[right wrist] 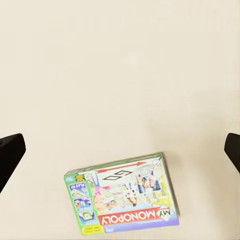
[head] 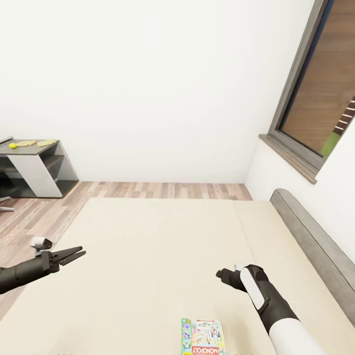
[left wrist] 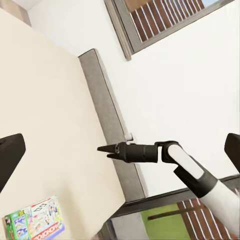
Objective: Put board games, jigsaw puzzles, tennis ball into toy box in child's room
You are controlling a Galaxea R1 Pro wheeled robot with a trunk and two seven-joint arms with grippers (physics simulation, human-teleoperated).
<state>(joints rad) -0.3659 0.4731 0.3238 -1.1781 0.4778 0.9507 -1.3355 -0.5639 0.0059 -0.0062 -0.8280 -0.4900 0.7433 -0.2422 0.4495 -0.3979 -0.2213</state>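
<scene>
Bed [head: 162, 256] with a plain beige cover takes up most of the head view, and its grey headboard [head: 315, 246] runs along the right side under a grey-framed window [head: 320, 93]. One board game [head: 202, 337], the box that reads "Monopoly", lies flat on the cover at the near edge, between the two arms. It has a green edge and bright pictures on top. The right wrist view looks straight down at this box [right wrist: 122, 195] on the cover, and nothing touches it. The left gripper [head: 73, 256] hangs over the near left part of the bed, well apart from the box, with its two dark fingers a little apart and nothing between them. The right gripper [head: 223, 274] hangs over the cover to the right of the box and a bit farther away. In the left wrist view its fingers [left wrist: 112, 150] stand apart and hold nothing. Far away at the left stands the end of the table [head: 37, 167], with wood plank floor [head: 148, 190] between it and the bed. On its top lie a small yellow-green tennis ball [head: 13, 146] and two thin yellow sheets [head: 37, 143] beside it, too small to make out well.
</scene>
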